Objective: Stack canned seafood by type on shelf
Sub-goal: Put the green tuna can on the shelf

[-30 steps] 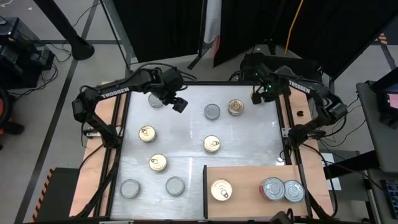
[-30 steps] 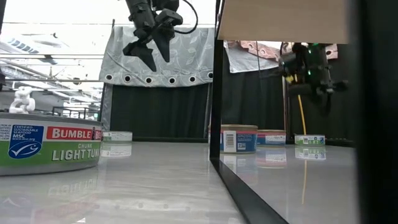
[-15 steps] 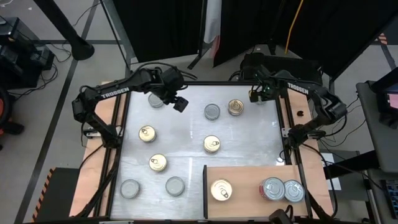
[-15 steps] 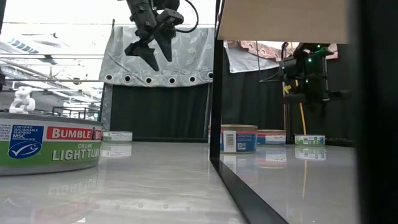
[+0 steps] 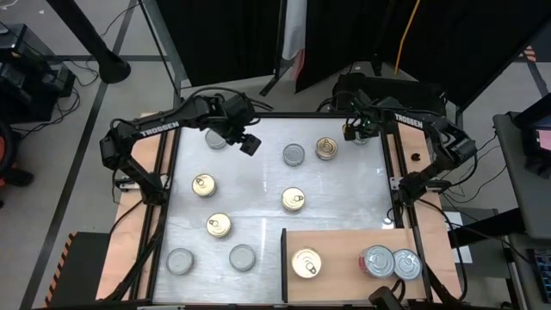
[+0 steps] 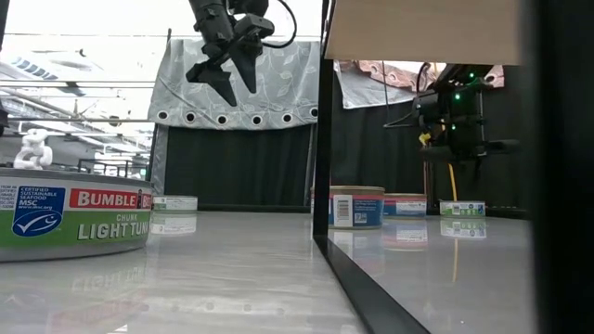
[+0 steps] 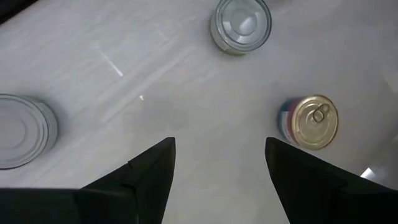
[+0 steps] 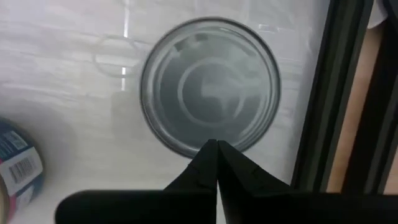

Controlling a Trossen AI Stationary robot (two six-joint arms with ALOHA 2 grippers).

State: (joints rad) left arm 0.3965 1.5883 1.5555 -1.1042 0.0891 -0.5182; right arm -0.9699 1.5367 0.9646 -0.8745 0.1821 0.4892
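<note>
Lying at lower right of the high view:
Shelf [image 5: 344, 250]: light-brown board, one gold-topped and two silver tins on it.
Loose tins [image 5: 293, 199]: scattered over white tabletop.
Left gripper [image 5: 249, 145]: upper left, fingers apart, empty.
Right gripper [image 5: 351, 131]: upper right, fingers together, above a silver tin [image 8: 210, 86].

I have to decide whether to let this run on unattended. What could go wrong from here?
1. The right gripper is shut above a silver can close to the table's black edge frame. If it descends shut, it may knock the can instead of gripping it.
2. The shelf holds a gold-top can and a silver stack beside another silver can; a careless placement could topple the stack.
</note>
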